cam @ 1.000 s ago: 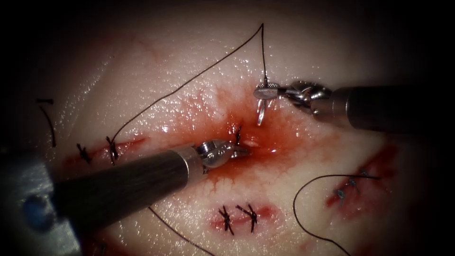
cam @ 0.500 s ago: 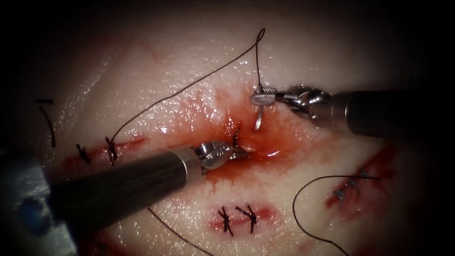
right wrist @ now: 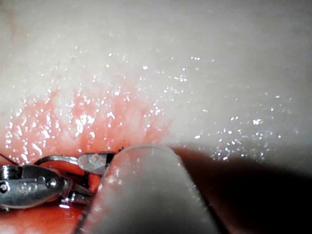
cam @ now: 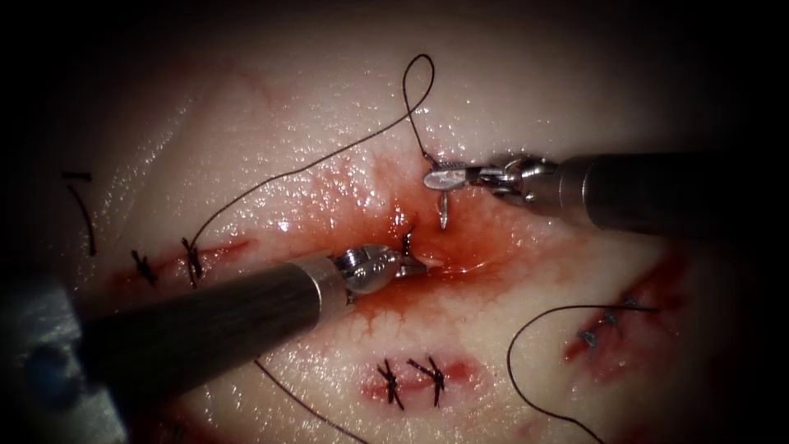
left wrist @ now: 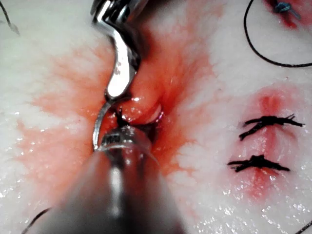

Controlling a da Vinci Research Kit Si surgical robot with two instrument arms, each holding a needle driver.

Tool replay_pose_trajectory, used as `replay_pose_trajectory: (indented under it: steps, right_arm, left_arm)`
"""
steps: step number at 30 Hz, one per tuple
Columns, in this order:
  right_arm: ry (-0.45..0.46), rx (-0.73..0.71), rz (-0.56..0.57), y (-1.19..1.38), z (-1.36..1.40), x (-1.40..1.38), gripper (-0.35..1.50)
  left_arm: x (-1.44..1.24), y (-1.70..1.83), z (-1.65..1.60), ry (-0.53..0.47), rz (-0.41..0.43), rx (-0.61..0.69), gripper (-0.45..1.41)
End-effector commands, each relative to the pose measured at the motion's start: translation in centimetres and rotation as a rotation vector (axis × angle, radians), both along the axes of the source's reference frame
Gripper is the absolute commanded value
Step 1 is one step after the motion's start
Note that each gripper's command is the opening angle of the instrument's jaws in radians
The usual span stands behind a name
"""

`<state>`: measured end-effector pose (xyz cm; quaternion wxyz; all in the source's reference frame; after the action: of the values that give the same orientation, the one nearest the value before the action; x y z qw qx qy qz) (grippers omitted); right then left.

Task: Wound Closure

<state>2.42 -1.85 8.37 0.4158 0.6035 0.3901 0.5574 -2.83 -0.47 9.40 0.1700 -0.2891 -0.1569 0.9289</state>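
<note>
Gripping tool: the right arm's silver needle driver [cam: 445, 177] had its jaws closed on the curved steel needle [cam: 443, 210] near its thread end, above the cut.
Needle: it hung down from those jaws with its point toward the wet red cut [cam: 448, 261], clear of the pale glistening pork tissue [cam: 526, 107] as far as the endoscope view showed.
Left tool: the left arm's silver needle driver [cam: 408, 264] sat at the cut's left end, jaws closed on the tissue edge beside a short dark stitch tail [cam: 408, 238].
Thread: the thin dark suture thread [cam: 329, 152] rose from the needle's end in a small loop, then ran down left toward the dark knotted stitches [cam: 168, 263].
Fluid: red fluid [cam: 370, 193] spread around the cut.
Hard to make out: in the left wrist view the shaft covered the left tool's jaws; in the right wrist view the shaft hid part of the needle [right wrist: 56, 158].
</note>
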Motion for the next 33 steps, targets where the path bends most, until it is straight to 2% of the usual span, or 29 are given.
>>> replay_pose_trajectory:
  steps: [1,9,11,13,15,17,18,19,20,21,23,24,26,28,30,33]
  right_arm:
    - [0.003,0.003,-0.009,-0.06,0.02,0.1,-0.35]
    - [0.006,0.027,0.006,-0.09,0.0,0.09,-0.35]
    - [-0.026,0.036,0.037,-0.05,0.02,0.07,-0.35]
    - [-0.041,0.0,0.053,0.04,0.03,0.02,-0.35]
    - [-0.041,-0.053,0.121,0.14,0.0,-0.04,-0.35]
    - [-0.07,-0.214,0.202,0.28,-0.04,-0.1,-0.33]
    - [-0.079,-0.305,0.24,0.37,-0.06,-0.12,0.34]
    - [-0.085,-0.369,0.262,0.44,-0.08,-0.14,0.84]
    - [-0.098,-0.468,0.281,0.52,-0.1,-0.16,1.18]
    - [-0.12,-0.55,0.296,0.6,-0.11,-0.18,1.31]
    - [-0.18,-0.7,0.321,0.76,-0.14,-0.24,1.46]
    - [-0.203,-0.759,0.328,0.81,-0.16,-0.27,1.48]
    - [-0.257,-0.967,0.331,0.88,-0.2,-0.34,1.48]
    - [-0.266,-1.079,0.311,0.88,-0.25,-0.37,1.46]
    - [-0.303,-1.201,0.241,0.84,-0.3,-0.36,1.43]
    - [-0.343,-1.372,0.023,0.78,-0.41,-0.28,1.38]
  left_arm:
    - [-0.06,0.0,0.07,-0.002,0.001,0.0,-0.15]
    - [-0.06,-0.01,0.06,-0.002,0.0,0.0,-0.15]
    - [-0.07,0.0,0.06,-0.002,0.0,0.0,-0.15]
    - [-0.07,-0.01,0.06,-0.001,-0.001,0.0,-0.15]
    - [-0.07,-0.01,0.06,-0.001,-0.001,0.0,-0.15]
    - [-0.07,-0.02,0.05,-0.001,-0.001,0.0,-0.16]
    - [-0.08,-0.02,0.05,-0.001,-0.002,0.0,-0.16]
    - [-0.08,-0.02,0.05,-0.001,-0.002,0.0,-0.16]
    - [-0.08,-0.02,0.05,0.0,-0.002,0.0,-0.16]
    - [-0.08,-0.03,0.04,0.0,-0.002,0.0,-0.16]
    - [-0.08,-0.04,0.03,0.0,-0.002,0.001,-0.16]
    - [-0.08,-0.05,0.02,0.0,-0.003,0.001,-0.18]
    - [-0.1,-0.07,-0.01,0.001,-0.004,0.001,-0.18]
    - [-0.12,-0.09,-0.04,0.004,-0.008,0.001,-0.2]
    - [-0.15,-0.11,-0.05,0.005,-0.01,0.001,-0.2]
    - [-0.16,-0.11,-0.06,0.006,-0.011,0.0,-0.2]
